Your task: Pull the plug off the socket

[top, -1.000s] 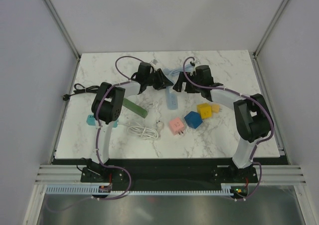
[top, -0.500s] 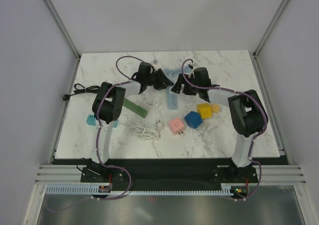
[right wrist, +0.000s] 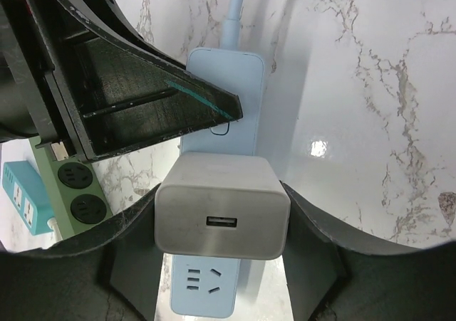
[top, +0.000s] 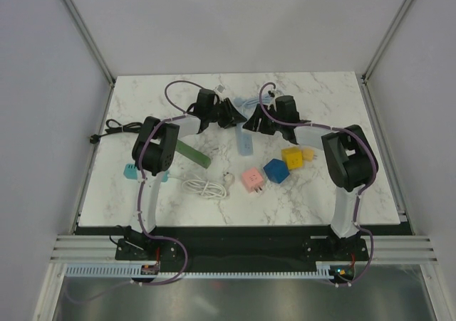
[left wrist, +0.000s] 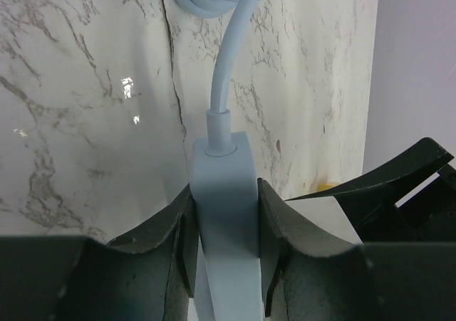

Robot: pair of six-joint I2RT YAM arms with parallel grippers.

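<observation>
A light blue power strip (top: 246,143) lies at the table's middle back, its cable (left wrist: 226,72) running away from me. My left gripper (top: 232,114) is shut on the strip's cable end (left wrist: 224,193), which fills the gap between its fingers. A white USB charger plug (right wrist: 222,206) sits over the strip's middle (right wrist: 229,86). My right gripper (right wrist: 222,203) is shut on the plug, one finger (right wrist: 132,225) pressed against each side. The plug's pins are hidden, so I cannot tell whether they sit in the socket. An empty socket (right wrist: 203,282) shows below the plug.
A green power strip (top: 192,153) and a teal one (top: 130,171) lie at the left, beside a black cable (top: 117,129). Yellow (top: 292,156), blue (top: 276,171) and pink (top: 253,179) cube adapters and a coiled white cable (top: 203,186) lie in front.
My right gripper has shifted a little left onto the strip and its arm has swung round. The left gripper has stayed on the strip's cable end.
</observation>
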